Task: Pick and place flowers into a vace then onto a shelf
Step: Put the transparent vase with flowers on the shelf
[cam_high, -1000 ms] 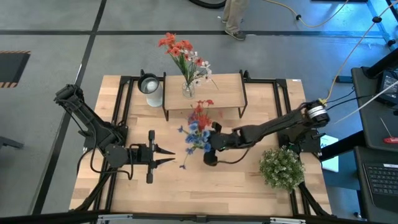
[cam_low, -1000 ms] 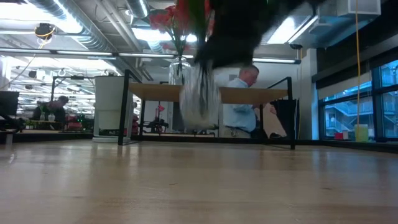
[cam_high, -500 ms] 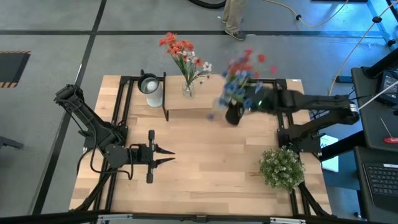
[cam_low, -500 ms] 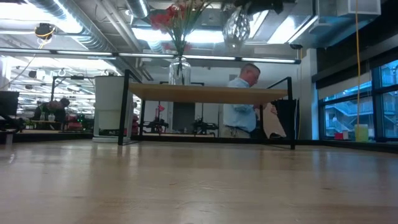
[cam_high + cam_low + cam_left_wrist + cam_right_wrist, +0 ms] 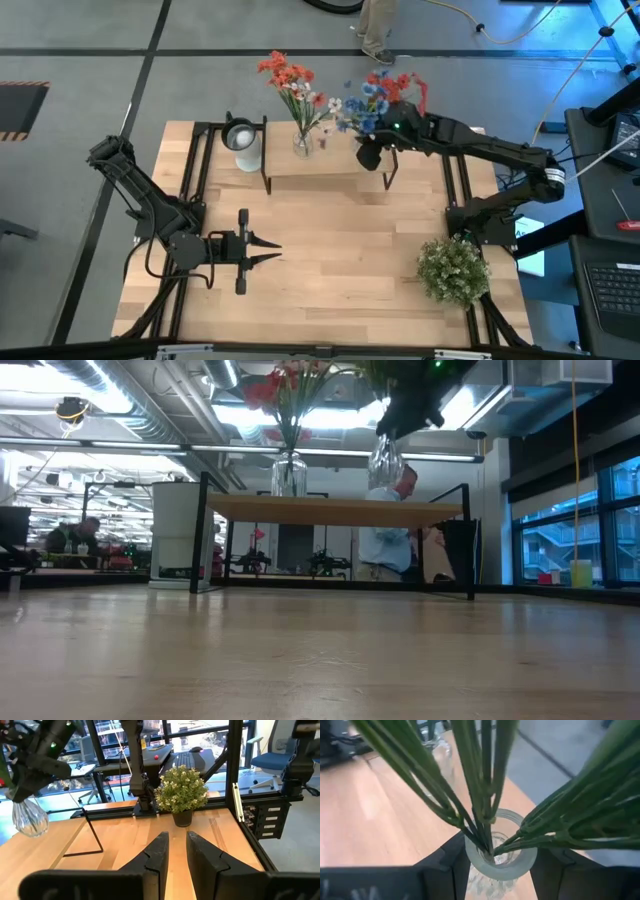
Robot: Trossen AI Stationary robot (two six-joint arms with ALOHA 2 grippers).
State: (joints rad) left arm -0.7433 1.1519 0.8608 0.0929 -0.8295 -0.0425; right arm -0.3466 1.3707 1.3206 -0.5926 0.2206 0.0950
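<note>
My right gripper point(image 5: 372, 152) is shut on a clear glass vase point(image 5: 385, 460) holding blue and red flowers point(image 5: 382, 92). It hangs just above the right part of the shelf point(image 5: 335, 162), a light-wood plank on black legs at the table's far side. A second glass vase point(image 5: 302, 143) with red-orange and white flowers point(image 5: 290, 78) stands on the plank's left half. My left gripper point(image 5: 268, 251) waits high over the near-left of the table, open by a narrow gap and touching nothing. My right gripper pinches the vase at its neck point(image 5: 492, 882), just under the rim point(image 5: 501, 852), with one finger point(image 5: 445, 865) on each side. The fingers slant down from the table's right side. The vase is lifted clear, its round belly point(image 5: 30, 817) hanging below them and its stems rising out of its mouth.
A white cylinder point(image 5: 241, 140) stands beside the shelf's left legs. A bushy green-and-white plant point(image 5: 455, 270) sits at the table's near right. Bare wood lies between the shelf and the near edge. A person point(image 5: 385, 540) stands beyond the shelf.
My right gripper lifted the vase from above the middle of the table and carried it up and toward the far right. It then swung left and came down over the shelf's right part. The vase went from hanging over the tabletop to hanging just above the plank.
</note>
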